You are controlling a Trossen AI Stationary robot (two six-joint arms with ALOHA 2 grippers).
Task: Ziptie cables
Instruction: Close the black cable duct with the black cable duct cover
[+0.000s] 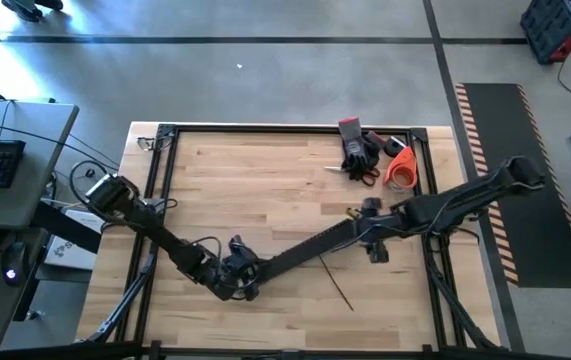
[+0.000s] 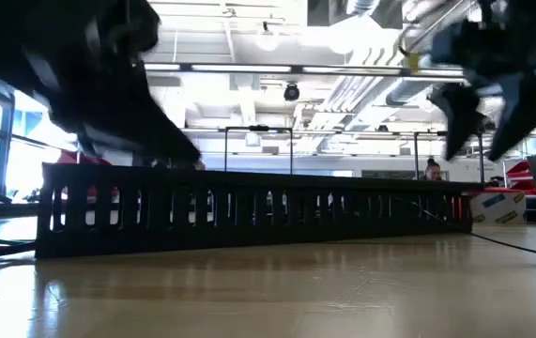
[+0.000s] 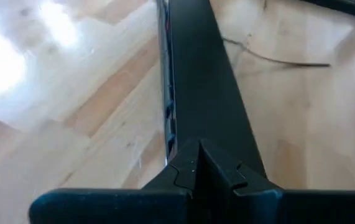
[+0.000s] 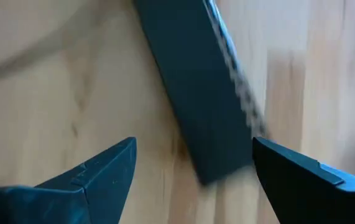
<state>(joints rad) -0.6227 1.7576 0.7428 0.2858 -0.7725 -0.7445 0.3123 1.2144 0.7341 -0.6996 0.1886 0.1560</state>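
The wooden table [image 1: 265, 180] fills the middle of the high view, with a black metal frame [image 1: 165, 180] along its edges. On it lies a long black bar [image 1: 305, 247] with slotted sides, running from the lower middle of the frame up to the right of centre. In the low view the same bar [image 2: 249, 214] crosses the picture from left to right and its comb-like slots are clear.

The left arm comes in from the left side of the high view, and the left gripper [image 1: 240, 272] sits at the lower end of the bar. In the left wrist view its fingers [image 3: 193, 174] are pressed together above the bar [image 3: 196, 74].

The right arm comes in from the right, and the right gripper [image 1: 370, 228] is above the upper end of the bar. In the right wrist view its fingers [image 4: 96, 174] are spread wide, with the bar end [image 4: 196, 106] between them and not touched.

At the upper right of the table are a black glove [image 1: 358, 150], scissors with red handles [image 1: 363, 173] and an orange roll [image 1: 401, 168], close together.

A thin dark cable [image 1: 337, 283] lies loose on the wood just below the bar, in the lower middle of the high view. I cannot tell if more cables run inside the bar.
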